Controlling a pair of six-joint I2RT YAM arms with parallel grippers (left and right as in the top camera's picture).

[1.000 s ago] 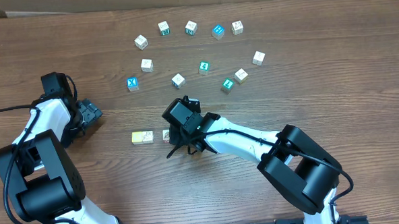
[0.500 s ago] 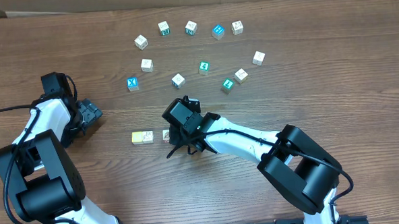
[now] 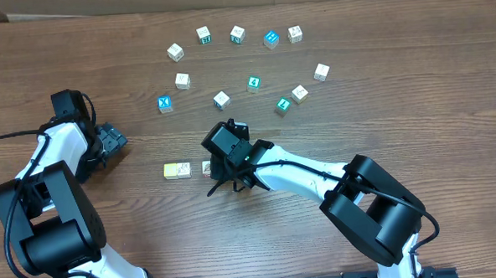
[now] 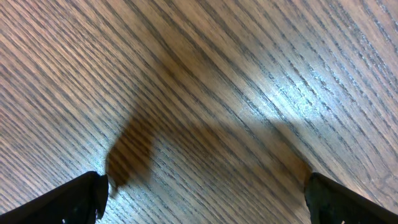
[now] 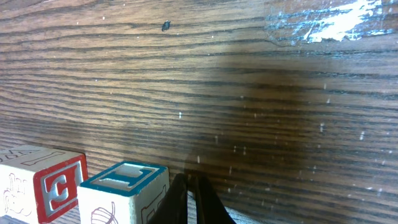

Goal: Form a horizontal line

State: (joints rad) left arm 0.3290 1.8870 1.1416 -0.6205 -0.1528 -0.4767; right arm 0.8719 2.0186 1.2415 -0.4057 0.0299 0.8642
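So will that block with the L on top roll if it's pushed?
Probably not: the L block has flat sides and sits flat on the wooden table, so it should slide. It looks hard, so it likely won't squash. It might bump the red-letter block beside it.

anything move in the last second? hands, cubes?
Nothing visibly changed. The right hand stays shut and empty, low on the table next to the row of cubes. The left hand stays wide open off to the side, holding nothing. The loose cubes farther up the table have not shifted.
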